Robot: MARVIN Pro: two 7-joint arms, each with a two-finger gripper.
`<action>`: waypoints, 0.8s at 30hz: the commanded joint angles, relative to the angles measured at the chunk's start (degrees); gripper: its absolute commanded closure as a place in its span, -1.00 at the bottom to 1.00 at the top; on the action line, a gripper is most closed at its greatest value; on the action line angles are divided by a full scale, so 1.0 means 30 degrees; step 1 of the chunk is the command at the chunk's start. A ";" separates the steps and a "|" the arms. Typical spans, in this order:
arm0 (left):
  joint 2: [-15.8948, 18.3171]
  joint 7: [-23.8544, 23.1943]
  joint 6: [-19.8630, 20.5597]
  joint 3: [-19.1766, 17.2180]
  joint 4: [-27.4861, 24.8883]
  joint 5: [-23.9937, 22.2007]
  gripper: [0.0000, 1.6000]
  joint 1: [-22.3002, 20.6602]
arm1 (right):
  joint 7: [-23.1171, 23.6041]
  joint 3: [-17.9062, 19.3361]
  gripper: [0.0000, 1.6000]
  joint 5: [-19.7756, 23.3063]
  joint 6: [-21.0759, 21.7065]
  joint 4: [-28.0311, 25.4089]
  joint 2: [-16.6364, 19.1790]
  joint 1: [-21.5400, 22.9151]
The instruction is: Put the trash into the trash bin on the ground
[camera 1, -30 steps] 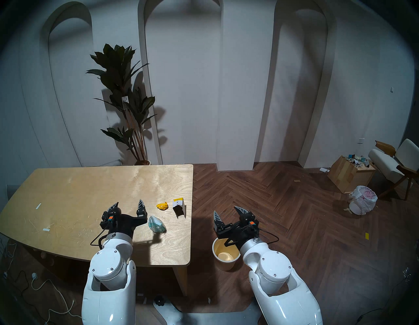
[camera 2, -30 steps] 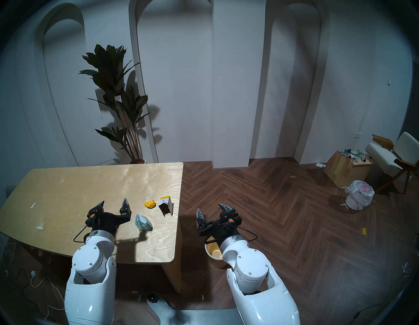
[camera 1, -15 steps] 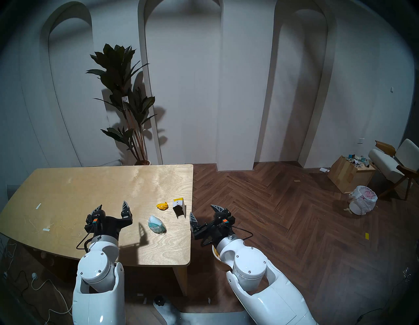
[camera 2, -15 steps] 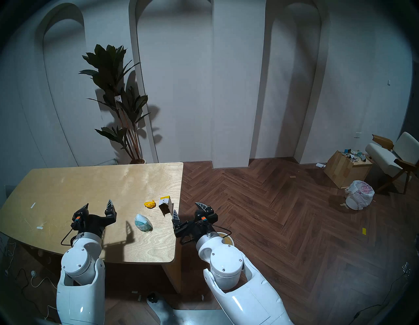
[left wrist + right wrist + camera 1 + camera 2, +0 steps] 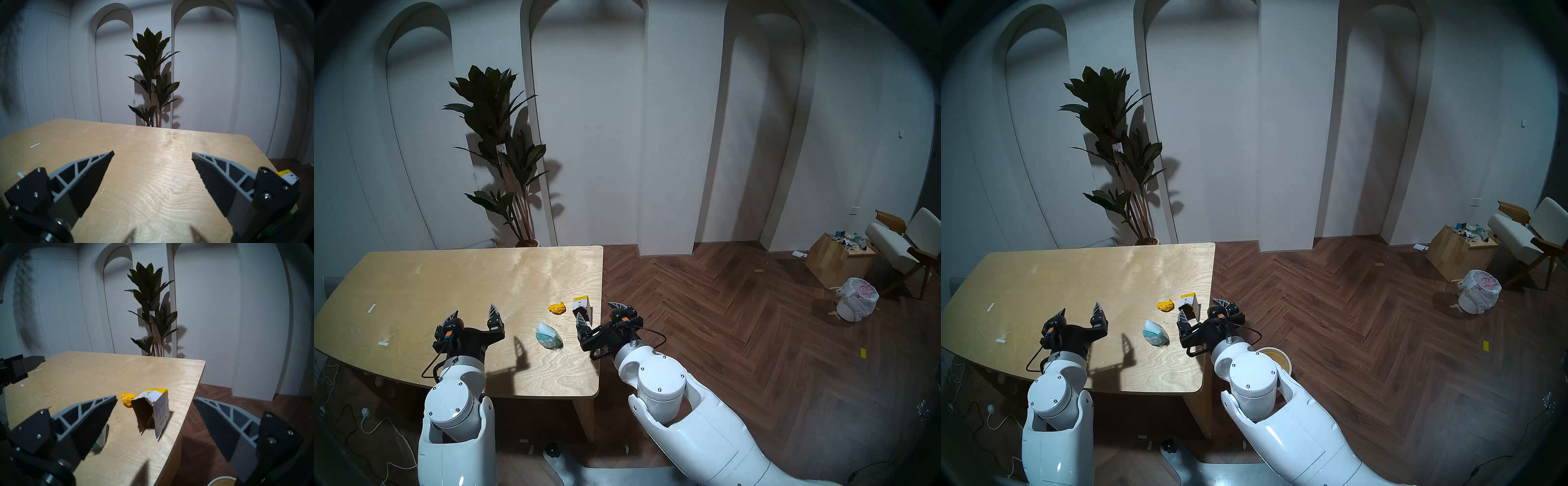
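Note:
Three scraps of trash lie near the right edge of the wooden table: a yellow paper lump, a white-and-yellow carton open toward me, and a teal-and-white wrapper. My right gripper hovers open at the table's right edge, just short of the carton, which sits between its spread fingers in the right wrist view. My left gripper is open and holds nothing, well left of the wrapper. The cream trash bin stands on the floor beside the table, mostly hidden behind my right arm.
A potted plant stands behind the table. At the far right are a square wooden box full of scraps, a white bin with a printed bag and an armchair. Cables lie on the floor at the left.
Both arms have swung to the left. The right gripper moved from above the bin to the table edge by the carton. The left gripper moved away from the wrapper. Both stayed open.

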 commanded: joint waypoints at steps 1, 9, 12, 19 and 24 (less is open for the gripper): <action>-0.0003 0.0052 -0.0208 0.0031 -0.0445 0.0041 -1.00 -0.0103 | -0.0605 -0.0626 -1.00 0.1239 -0.0332 0.1401 -0.1271 0.2180; 0.0053 0.0352 -0.0253 -0.0175 -0.0497 0.0005 -1.00 -0.0042 | -0.1507 -0.1339 -1.00 0.2338 -0.0927 0.3568 -0.2090 0.3536; 0.0057 0.0451 -0.0284 -0.0260 -0.0510 -0.0014 -1.00 0.0010 | -0.1887 -0.1742 -1.00 0.2879 -0.1300 0.4812 -0.2630 0.4354; 0.0008 0.0585 -0.0366 -0.0366 -0.0517 -0.0062 -1.00 0.0131 | -0.2526 -0.2460 -1.00 0.3387 -0.1855 0.6667 -0.3405 0.5529; -0.0063 0.0705 -0.0499 -0.0463 -0.0513 -0.0147 -1.00 0.0336 | -0.3294 -0.3189 -1.00 0.3891 -0.2663 0.8804 -0.4163 0.6584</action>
